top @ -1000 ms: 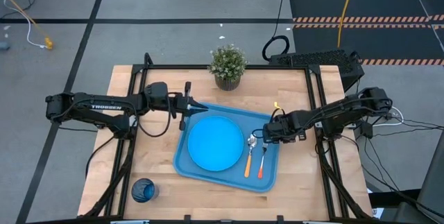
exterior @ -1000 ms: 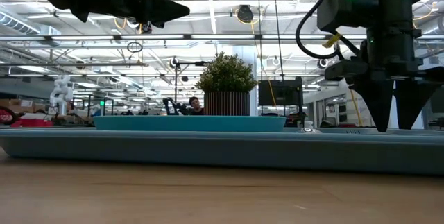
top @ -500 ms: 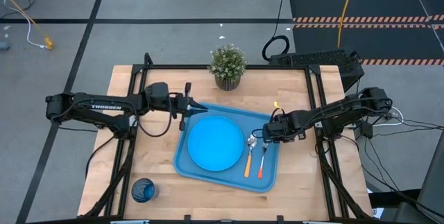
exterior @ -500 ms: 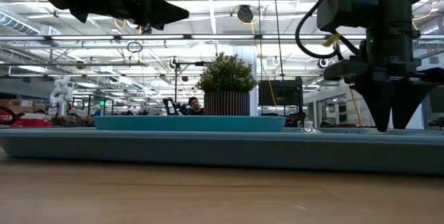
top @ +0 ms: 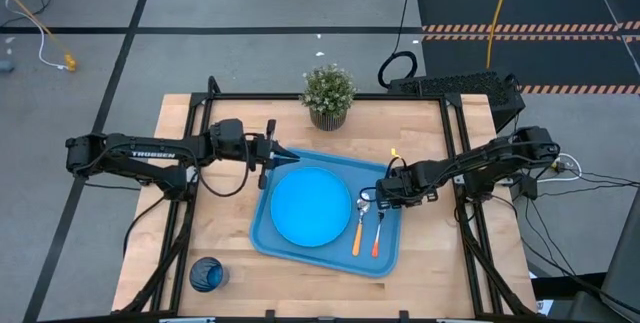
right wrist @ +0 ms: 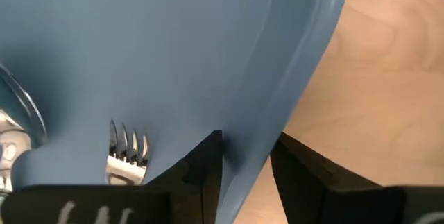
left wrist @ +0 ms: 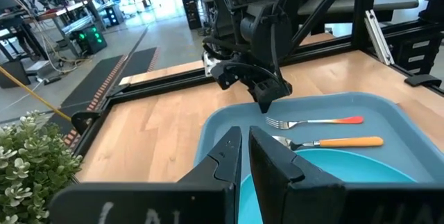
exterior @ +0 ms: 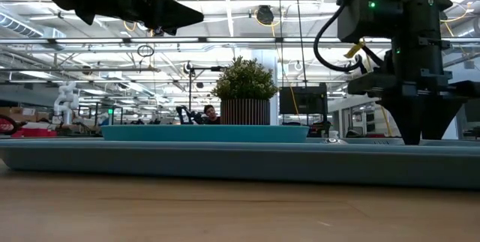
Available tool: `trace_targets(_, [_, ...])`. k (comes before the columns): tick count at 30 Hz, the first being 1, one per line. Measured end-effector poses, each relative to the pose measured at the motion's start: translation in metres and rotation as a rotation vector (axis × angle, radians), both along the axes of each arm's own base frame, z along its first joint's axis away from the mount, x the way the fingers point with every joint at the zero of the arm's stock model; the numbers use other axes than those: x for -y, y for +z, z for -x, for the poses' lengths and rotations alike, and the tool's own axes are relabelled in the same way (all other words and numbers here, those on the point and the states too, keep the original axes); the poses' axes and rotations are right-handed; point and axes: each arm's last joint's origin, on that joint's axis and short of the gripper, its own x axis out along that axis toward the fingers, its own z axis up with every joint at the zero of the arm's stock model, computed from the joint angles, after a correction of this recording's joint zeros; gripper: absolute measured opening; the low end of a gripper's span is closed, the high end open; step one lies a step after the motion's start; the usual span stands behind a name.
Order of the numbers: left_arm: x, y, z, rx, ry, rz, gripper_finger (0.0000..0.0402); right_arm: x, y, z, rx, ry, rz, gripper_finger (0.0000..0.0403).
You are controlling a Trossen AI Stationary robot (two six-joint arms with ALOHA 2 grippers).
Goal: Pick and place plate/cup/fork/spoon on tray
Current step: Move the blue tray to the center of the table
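Observation:
The blue tray [top: 300,255] lies on the table. On it are the sky-blue plate [top: 310,206], the spoon [top: 358,225] and the fork [top: 377,233], side by side to the right of the plate. The dark blue cup [top: 207,274] stands on the table near the front left corner. My right gripper [top: 383,196] points down at the tray's right rim, beside the fork's tines [right wrist: 126,148], and is part open around that rim. My left gripper [top: 290,154] is shut and empty, high above the tray's far left corner. My right gripper straddles the tray's raised right rim [right wrist: 277,99] with its two fingers, one finger [right wrist: 208,165] inside the tray and one [right wrist: 302,175] outside over the table. The fingers come from above, pointing down, across the rim. The tray lies flat on the table.
A potted plant [top: 328,93] stands at the table's far edge behind the tray. Black frame rails [top: 455,143] run along the table's sides. Bare wood lies between the cup and the tray and to the right of the tray.
My right gripper has shifted slightly toward the table's left, and the gap between its fingertips has narrowed in the low view, closing on the tray's rim. The tray, plate, spoon and fork have stayed in place.

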Motion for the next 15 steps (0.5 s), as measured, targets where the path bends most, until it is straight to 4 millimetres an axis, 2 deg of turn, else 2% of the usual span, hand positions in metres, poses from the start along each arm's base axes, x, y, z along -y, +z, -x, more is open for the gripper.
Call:
trace_targets(7, [0.0,-0.0001,0.0,-0.001,0.0,0.001,0.0031,0.0026,-0.0006,-0.0003,-0.005,0.039,0.0,0.0106])
trace_targets(15, [0.0,-0.0001,0.0,-0.001,0.0,0.001,0.0031,0.0082,-0.0004,-0.0013,0.001,0.071,0.003,0.008])
